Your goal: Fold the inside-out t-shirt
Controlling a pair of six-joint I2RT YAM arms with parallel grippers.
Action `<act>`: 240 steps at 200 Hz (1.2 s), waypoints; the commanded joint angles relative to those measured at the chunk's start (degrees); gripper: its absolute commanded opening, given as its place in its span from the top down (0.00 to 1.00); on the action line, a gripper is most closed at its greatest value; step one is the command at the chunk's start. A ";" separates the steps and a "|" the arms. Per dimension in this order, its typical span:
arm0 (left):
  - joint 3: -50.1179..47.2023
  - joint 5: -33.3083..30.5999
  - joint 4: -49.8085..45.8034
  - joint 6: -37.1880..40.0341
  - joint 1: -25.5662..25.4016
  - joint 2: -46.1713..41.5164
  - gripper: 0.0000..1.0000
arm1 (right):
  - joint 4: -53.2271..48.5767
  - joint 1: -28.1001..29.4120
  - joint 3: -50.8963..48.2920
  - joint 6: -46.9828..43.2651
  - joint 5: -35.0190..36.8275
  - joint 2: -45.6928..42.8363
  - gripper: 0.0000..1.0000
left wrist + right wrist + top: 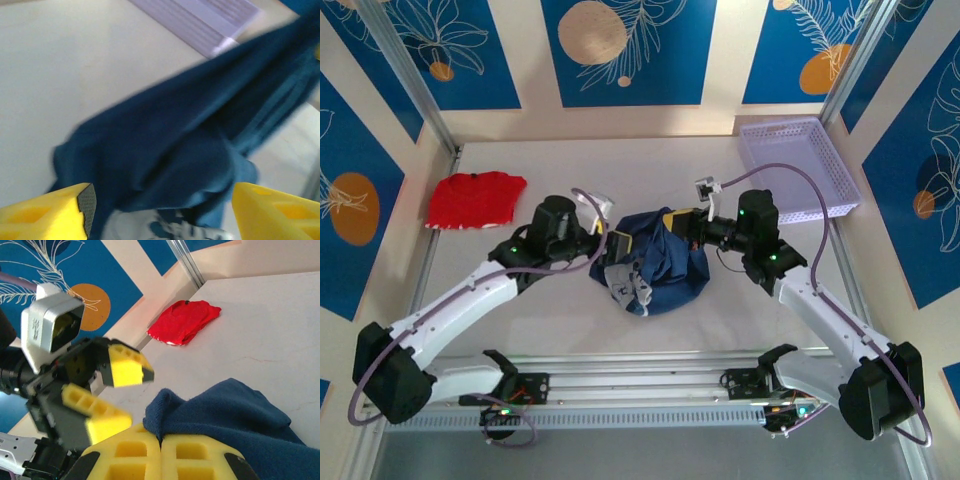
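The inside-out t-shirt (665,268) is a dark navy bundle heaped in the middle of the table, with a pale printed patch (625,282) showing on its left side. My right gripper (161,440) is shut on a raised fold of the navy cloth (240,410) at the bundle's upper right (682,222). My left gripper (617,245) is at the bundle's upper left. Its yellow fingers (50,212) stand wide apart and pinch nothing. The shirt (170,145) drapes just beyond them, pulled up toward the right. The right wrist view also shows the left gripper (132,397) open, beside the held fold.
A small red garment (475,198) lies at the back left of the table (620,170). A lavender plastic basket (800,165) sits at the back right. Aluminium frame posts stand at the back corners, and a rail runs along the near edge by the arm bases.
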 commanded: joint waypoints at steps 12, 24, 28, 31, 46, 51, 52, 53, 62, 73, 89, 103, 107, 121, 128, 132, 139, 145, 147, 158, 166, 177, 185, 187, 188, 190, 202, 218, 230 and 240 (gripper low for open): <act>1.90 11.52 6.32 0.35 -1.75 8.72 0.35 | 2.52 -0.31 1.02 1.09 -1.69 0.58 1.00; 3.50 13.80 7.56 -0.08 -2.15 11.68 0.45 | 2.13 -0.35 1.28 1.00 -1.34 0.44 1.00; 3.92 14.31 7.85 -0.25 -2.23 12.43 0.50 | 1.83 -0.42 1.45 0.87 -1.21 0.36 1.00; 4.19 14.41 7.94 -0.40 -2.20 12.96 0.55 | 1.52 -0.50 1.54 0.82 -1.01 0.23 1.00; 5.59 12.01 6.39 -0.04 -2.12 13.93 0.84 | -0.73 -1.06 2.59 -0.14 -0.35 -0.42 1.00; 5.72 10.86 5.56 0.42 -1.95 13.62 0.91 | -1.94 -1.36 3.23 -0.59 -0.08 -0.75 1.00; 5.73 10.59 5.44 0.51 -1.89 13.53 0.92 | -2.33 -1.47 3.38 -0.68 -0.11 -0.84 1.00; 5.68 10.37 5.38 0.56 -1.87 13.36 0.93 | -2.57 -1.57 3.50 -0.85 -0.12 -0.92 1.00; 4.98 9.10 4.79 1.11 -1.01 11.74 0.98 | -5.39 -2.63 4.87 -1.81 0.15 -1.79 1.00; 3.09 8.84 5.10 0.42 1.06 8.90 1.00 | -8.72 -4.25 6.92 -2.47 0.11 -2.94 1.00; -0.66 10.34 7.95 -3.58 5.95 4.68 1.00 | -11.02 -6.52 9.10 -1.90 -0.55 -4.83 1.00; -2.87 13.11 10.52 -7.08 10.11 2.55 1.00 | -10.27 -7.20 9.75 -0.43 -1.67 -5.63 1.00; -3.05 13.19 10.41 -7.21 10.67 2.19 1.00 | -9.82 -7.16 9.81 0.13 -2.02 -5.66 1.00; -2.30 10.44 7.99 -5.91 10.91 1.87 0.98 | -6.87 -6.85 9.31 2.92 -3.79 -5.01 1.00; -1.67 9.38 6.70 -5.48 10.91 2.20 0.93 | -5.56 -6.62 9.03 4.03 -4.36 -4.43 1.00; -1.24 8.64 5.93 -5.27 10.83 2.49 0.89 | -4.93 -6.36 8.92 4.58 -4.51 -4.04 1.00; -0.56 7.02 4.46 -4.89 10.65 2.96 0.81 | -4.23 -5.96 8.81 5.25 -4.48 -3.38 1.00; -0.11 5.47 3.34 -4.56 10.28 3.08 0.77 | -3.62 -5.52 8.80 5.74 -4.40 -2.78 1.00; -0.06 4.98 3.00 -4.36 10.09 3.08 0.76 | -3.50 -5.38 8.80 5.85 -4.32 -2.59 1.00; 0.06 1.36 1.62 -3.28 8.63 2.68 0.66 | -2.32 -4.69 8.67 6.70 -4.34 -1.61 1.00; -0.19 -1.47 0.94 -2.51 7.13 2.00 0.60 | -1.49 -4.23 8.54 7.27 -4.09 -0.99 1.00; -0.82 -5.08 0.20 -1.63 4.47 0.64 0.55 | -0.81 -3.71 8.52 7.82 -3.85 -0.31 1.00; -1.49 -7.53 -0.04 -1.34 2.33 -0.46 0.50 | -0.71 -3.52 8.71 7.98 -3.65 0.23 1.00; -1.72 -7.94 -0.05 -1.29 1.80 -0.75 0.49 | -0.70 -3.47 8.73 8.01 -3.54 0.34 1.00; -1.82 -8.21 -0.05 -1.31 1.52 -0.86 0.49 | -0.70 -3.45 8.72 8.02 -3.51 0.41 1.00; -2.00 -8.60 -0.05 -1.28 0.96 -1.18 0.49 | -0.70 -3.45 8.78 8.07 -3.37 0.51 1.00; -3.38 -10.57 0.51 -1.50 -2.25 -2.94 0.46 | -0.70 -3.25 8.85 8.02 -3.01 0.96 1.00; -4.89 -10.85 2.67 -1.72 -6.63 -3.97 0.44 | -0.63 -3.25 8.83 8.11 -2.51 1.40 1.00; -4.72 -9.60 4.00 -1.78 -9.19 -2.81 0.44 | -0.51 -3.25 8.81 8.07 -2.20 1.77 1.00; -3.45 -9.73 3.96 -1.74 -10.45 -0.76 0.44 | -0.15 -3.20 8.72 8.11 -2.28 2.10 1.00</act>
